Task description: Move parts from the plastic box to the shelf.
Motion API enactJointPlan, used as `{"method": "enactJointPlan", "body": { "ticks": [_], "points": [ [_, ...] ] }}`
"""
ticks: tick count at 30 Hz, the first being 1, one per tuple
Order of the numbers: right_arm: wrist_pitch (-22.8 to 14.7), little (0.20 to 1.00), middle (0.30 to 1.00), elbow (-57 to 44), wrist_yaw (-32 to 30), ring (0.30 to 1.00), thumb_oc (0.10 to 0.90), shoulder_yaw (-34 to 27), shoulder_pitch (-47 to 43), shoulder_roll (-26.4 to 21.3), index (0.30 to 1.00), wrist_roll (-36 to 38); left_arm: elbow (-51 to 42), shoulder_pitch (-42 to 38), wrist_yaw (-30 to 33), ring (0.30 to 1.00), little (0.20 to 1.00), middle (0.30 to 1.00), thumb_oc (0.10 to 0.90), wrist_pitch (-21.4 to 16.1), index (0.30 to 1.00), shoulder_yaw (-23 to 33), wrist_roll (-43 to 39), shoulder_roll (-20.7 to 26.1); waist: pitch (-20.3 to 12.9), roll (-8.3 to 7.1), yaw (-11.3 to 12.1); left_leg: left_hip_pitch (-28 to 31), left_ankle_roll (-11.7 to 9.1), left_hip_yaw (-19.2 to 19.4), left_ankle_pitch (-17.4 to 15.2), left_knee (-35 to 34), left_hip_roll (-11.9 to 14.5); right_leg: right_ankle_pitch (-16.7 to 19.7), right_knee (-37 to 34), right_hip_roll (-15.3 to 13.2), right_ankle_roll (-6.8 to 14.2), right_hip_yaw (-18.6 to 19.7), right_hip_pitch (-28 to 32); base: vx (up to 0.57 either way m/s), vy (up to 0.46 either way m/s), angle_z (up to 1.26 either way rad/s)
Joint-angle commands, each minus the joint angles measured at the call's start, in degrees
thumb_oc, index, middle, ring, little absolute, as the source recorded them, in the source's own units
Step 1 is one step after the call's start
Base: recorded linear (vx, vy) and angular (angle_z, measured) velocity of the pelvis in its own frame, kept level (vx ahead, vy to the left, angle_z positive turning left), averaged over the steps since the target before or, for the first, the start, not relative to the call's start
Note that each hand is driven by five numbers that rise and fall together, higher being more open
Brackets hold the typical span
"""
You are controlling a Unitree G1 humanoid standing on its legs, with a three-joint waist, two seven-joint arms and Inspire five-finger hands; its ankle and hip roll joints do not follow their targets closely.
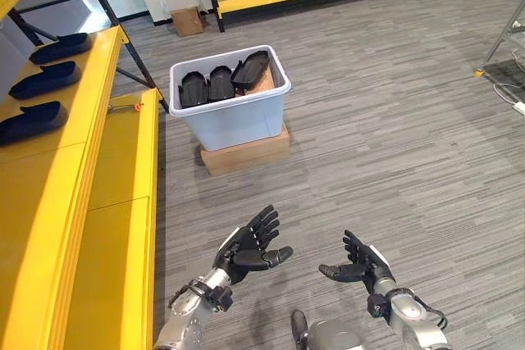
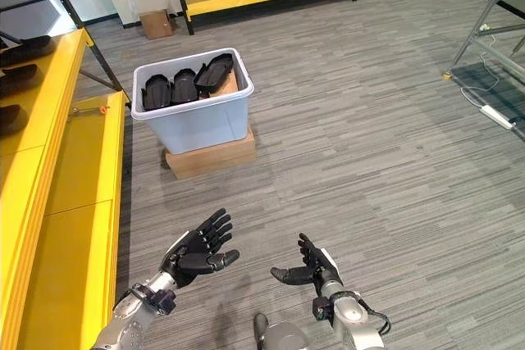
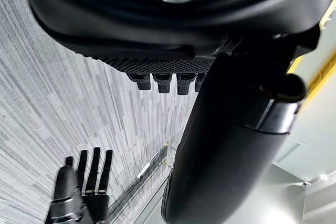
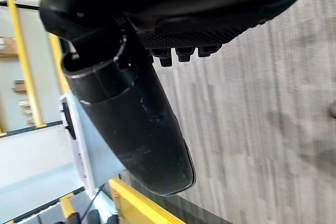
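Grey carpet floor [image 1: 394, 120]; left eye view: plastic box [image 1: 234, 116] on cardboard base [image 1: 246, 152], black parts [image 1: 220, 81] inside, three more on yellow shelf [image 1: 90, 112]. Right eye view: left hand [image 2: 197, 253] and right hand [image 2: 310, 270] empty, fingers spread. Wrist views agree. Step: approach; next, reach into box.

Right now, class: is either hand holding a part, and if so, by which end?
Nothing is held. The left hand and right hand are open and empty above the floor; the parts lie in the box.
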Motion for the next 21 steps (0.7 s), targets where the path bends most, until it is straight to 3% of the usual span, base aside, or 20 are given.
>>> {"method": "enactJointPlan", "body": {
  "ticks": [1, 3, 5, 8, 9, 11, 13, 15, 16, 17, 18, 21],
  "points": [
    [-7.59, 1.0, 1.0, -7.48, 2.92, 1.0, 0.9, -0.14, -1.71, -1.27, 1.0, 2.67, -3.32, -1.41, -0.16, 1.0, 1.0, 1.0, 0.9, -3.76, 1.0, 0.06, -4.2, -0.84, -4.17, 0.19, 0.33, 0.73, -2.56, 1.19, 14.47, 10.45, -1.23, -0.77, 1.55, -3.7, 2.81, -1.86, -1.54, 0.05, -0.193, 0.08],
    [-7.54, 1.0, 1.0, -8.48, 2.12, 1.0, 0.9, 0.07, -1.74, -1.75, 1.0, 3.05, -3.86, -1.45, 0.84, 1.0, 1.0, 1.0, 0.9, -3.62, 1.0, 0.35, -2.55, -0.74, -4.05, -1.06, 0.89, -4.3, -3.3, 2.21, 17.35, 20.88, -0.07, -1.69, 1.19, -4.23, 1.74, -2.15, 0.22, 0.07, -0.23, 0.14],
    [-7.56, 1.0, 1.0, -8.51, 1.1, 1.0, 0.9, 0.11, -1.99, -1.94, 1.0, 3.57, -3.92, -1.74, 3.09, 1.0, 1.0, 1.0, 0.9, -4.33, 1.0, 0.52, 0.18, -0.56, -3.25, -1.8, 1.52, -9.49, -2.39, 2.74, 15.43, 27.55, 1.01, -2.22, 1.37, -4.61, 1.53, -1.8, 2.06, 0.1, -0.161, 0.09],
    [-7.73, 1.0, 1.0, -8.17, 1.42, 1.0, 0.9, -0.24, -2.55, -1.72, 1.0, 2.5, -3.16, -1.81, 5.63, 1.0, 1.0, 1.0, 0.9, -4.69, 1.0, 1.8, -0.34, -0.09, -2.59, -1.86, 1.71, -9.01, 0.43, 5.45, 11.32, 16.35, 1.75, -2.88, 2.35, -4.72, 2.62, -0.58, 3.25, 0.16, 0.02, -0.13],
    [-7.21, 1.0, 1.0, -9.07, 1.36, 1.0, 0.9, -0.57, -2.59, -1.54, 1.0, 2.07, -3.28, -1.88, 6.15, 1.0, 1.0, 1.0, 0.9, -4.97, 1.0, 2.36, -0.21, 0.25, -2.11, -1.98, 1.59, -9.01, 1.49, 6.96, 10.21, 8.4, 1.88, -2.75, 2.38, -4.78, 3.32, -0.19, 3.71, 0.15, 0.1, -0.2],
    [-6.73, 1.0, 1.0, -10.05, 0.67, 1.0, 0.9, -0.58, -2.46, -1.39, 1.0, 1.83, -3.22, -1.88, 6.48, 1.0, 1.0, 1.0, 0.9, -5.62, 1.0, 2.7, -0.45, 0.17, -1.81, -2.06, 1.71, -9.75, 1.91, 7.73, 9.95, 0.46, 1.4, -2.55, 1.28, -4.79, 4.28, 0.55, 5.16, 0.15, 0.094, -0.09],
    [-6.44, 1.0, 1.0, -10.42, 0.03, 1.0, 0.9, -0.14, -2.32, -1.2, 1.0, 1.85, -3.34, -1.73, 6.76, 1.0, 1.0, 1.0, 0.9, -5.77, 1.0, 2.77, -0.68, 0.09, -1.67, -1.86, 2.39, -10.86, 1.44, 7.28, 11.75, -6.32, 1.27, -2.64, -0.29, -4.66, 5.04, 1.18, 7.32, 0.2, 0.059, 0.06],
    [-6.03, 1.0, 1.0, -10.24, 0.63, 1.0, 0.9, 0.88, -2.02, -1.17, 1.0, 0.36, -2.88, -1.41, 5.03, 1.0, 1.0, 1.0, 0.9, -5.25, 1.0, 3.51, 0.41, 0.3, -1.73, -1.46, 4.13, -13.38, -0.92, 5.42, 18.52, -13.85, 4.08, -3.97, -2.37, -4.31, 5.85, 2.2, 11.78, 0.29, 0.005, 0.03],
    [-6.02, 1.0, 1.0, -10.24, 0.64, 1.0, 0.9, 0.98, -2.02, -1.22, 1.0, 0.36, -2.82, -1.34, 4.85, 1.0, 1.0, 1.0, 0.9, -5.21, 1.0, 3.56, 0.66, 0.32, -1.73, -1.48, 4.25, -13.57, -1.07, 5.25, 18.8, -14.4, 4.36, -4.15, -2.37, -4.38, 5.92, 2.23, 12.1, 0.35, -0.014, -0.57],
    [-5.97, 1.0, 1.0, -10.2, 1.2, 1.0, 0.9, 1.93, -2.31, -1.63, 1.0, 0.87, -2.08, -0.51, 4.22, 1.0, 1.0, 1.0, 0.9, -5.13, 1.0, 3.99, 1.67, 0.18, -1.92, -1.57, 5.56, -15.8, -2.38, 2.72, 20.42, -17.47, 7.53, -5.86, -1.73, -5.08, 6.39, 2.34, 14.14, 0.35, -0.003, -0.61],
    [-5.99, 1.0, 1.0, -10.15, 1.27, 1.0, 0.9, 2.18, -2.4, -1.72, 1.0, 1.29, -1.49, -0.22, 4.05, 1.0, 1.0, 1.0, 0.9, -5.04, 1.0, 4.2, 1.53, 0.09, -2.02, -1.32, 5.96, -16.71, -2.93, 2.2, 20.79, -17.9, 9.02, -6.92, -1.1, -5.12, 6.52, 2.17, 14.62, 0.5, 0.025, -0.67],
    [-5.0, 1.0, 1.0, -10.14, 2.53, 1.0, 0.9, 1.94, -2.89, -1.61, 1.0, 2.55, 0.64, -0.1, 3.28, 1.0, 1.0, 1.0, 0.9, -5.73, 1.0, 4.77, 2.95, 0.08, -2.36, -1.34, 5.86, -14.97, -3.76, 3.46, 19.91, -17.37, 9.21, -10.55, 1.74, -6.54, 7.28, 1.28, 16.22, 0.42, 0.096, -0.28]
  ]
}}
